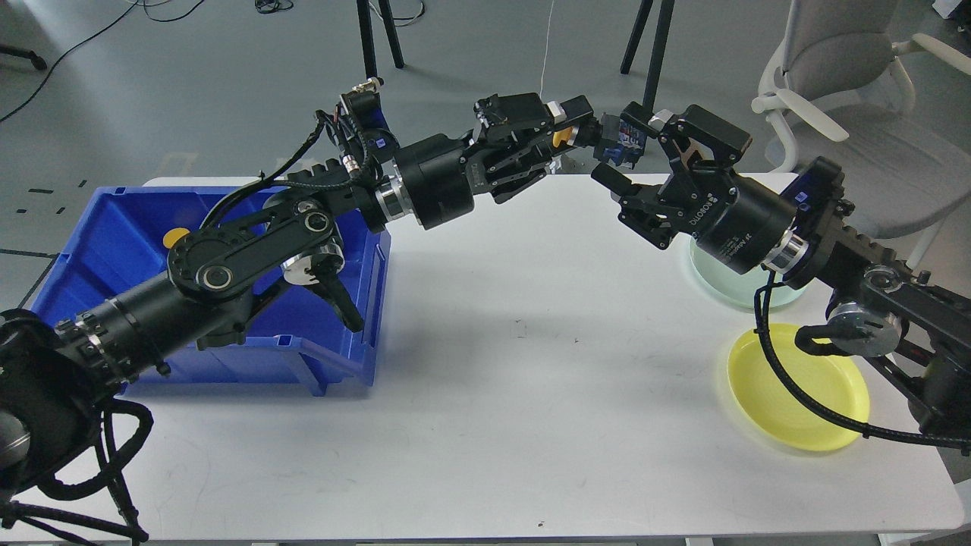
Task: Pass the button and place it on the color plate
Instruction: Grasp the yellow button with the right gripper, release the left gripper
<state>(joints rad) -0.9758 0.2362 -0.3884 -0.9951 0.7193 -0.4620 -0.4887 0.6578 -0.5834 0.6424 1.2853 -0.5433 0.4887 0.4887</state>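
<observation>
My left gripper [570, 130] is held above the table's far edge and is shut on a small yellow button [560, 137]. My right gripper [631, 152] is open and empty, its jaws spread wide, just to the right of the left gripper's tips and facing them. A yellow plate [804, 398] lies at the right front of the table. A pale green plate [721, 282] lies behind it, partly hidden by my right arm. Another yellow button [175, 236] lies in the blue bin [91, 227].
The blue bin stands on the left of the white table [531, 364], under my left arm. A small blue-and-black part [623, 136] shows between the two grippers. Tripod legs and an office chair [850, 68] stand behind the table.
</observation>
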